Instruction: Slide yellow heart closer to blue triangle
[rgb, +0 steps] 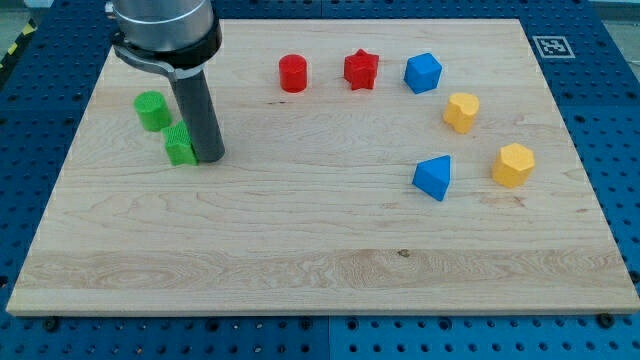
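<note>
A wooden board (320, 270) lies on a blue perforated table (30, 100). At the view's left, a round green block (152, 110) stands near the board's upper left. Just to its lower right sits a second, ridged green block (180, 146); its exact shape cannot be made out. My tip (209, 157) rests on the board, touching this second green block on its right side. The arm ends in a plain rod, so there is no hand to spread, press together or pinch.

Toward the view's top centre stands a red cylinder (293, 73), followed by a red star (361, 69) and a blue block (423, 73) with several flat faces.

At the view's right, the blue triangle (434, 177) lies below this row. The yellow heart (461, 111) sits above and slightly right of it, apart from it. A second yellow block (514, 164), faceted, lies right of the blue triangle. My tip is well apart from all of these.
</note>
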